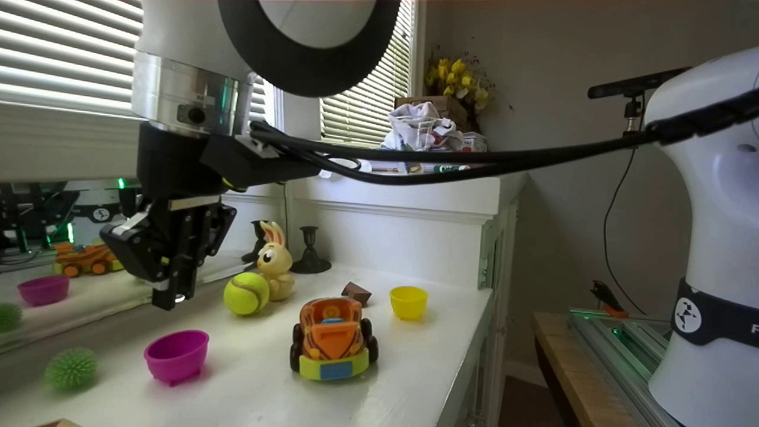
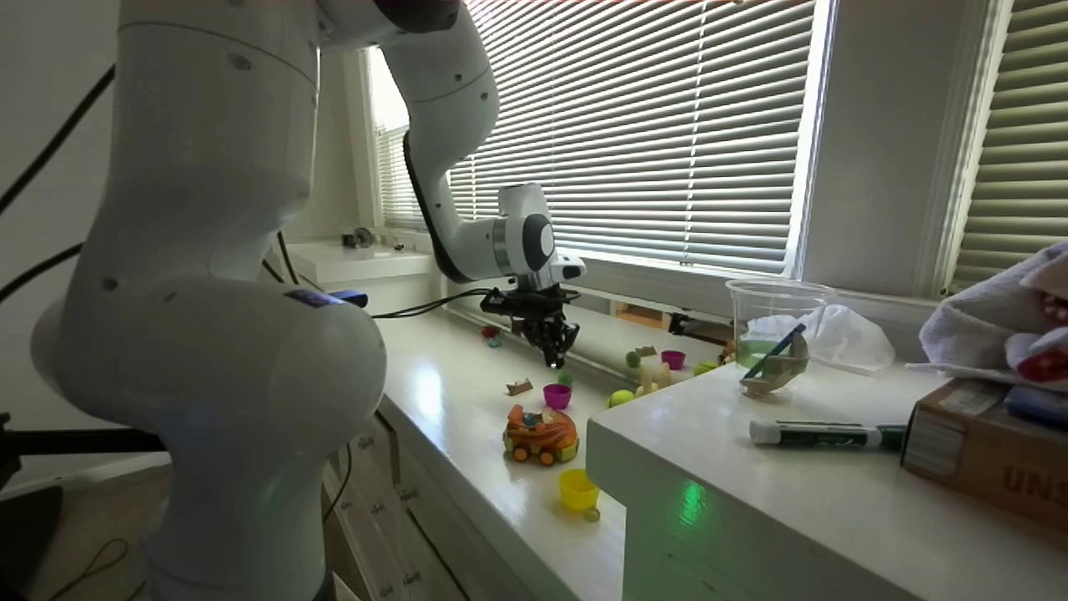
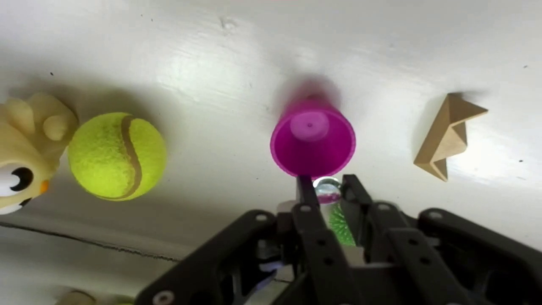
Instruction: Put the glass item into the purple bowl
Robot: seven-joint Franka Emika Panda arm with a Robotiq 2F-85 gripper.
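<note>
A small clear glass item is pinched between the fingertips of my gripper. In an exterior view the glass item glints at the lower end of the fingers. The purple bowl sits upright on the white surface, just ahead of the fingertips in the wrist view; one fingertip overlaps its near rim there. In an exterior view the gripper hangs clearly above the height of the purple bowl. Nothing lies in the bowl.
A green spiky ball lies beside the bowl. Around it are an orange toy car, tennis ball, rabbit figure, yellow bowl and tan angular piece. A mirror stands along the back.
</note>
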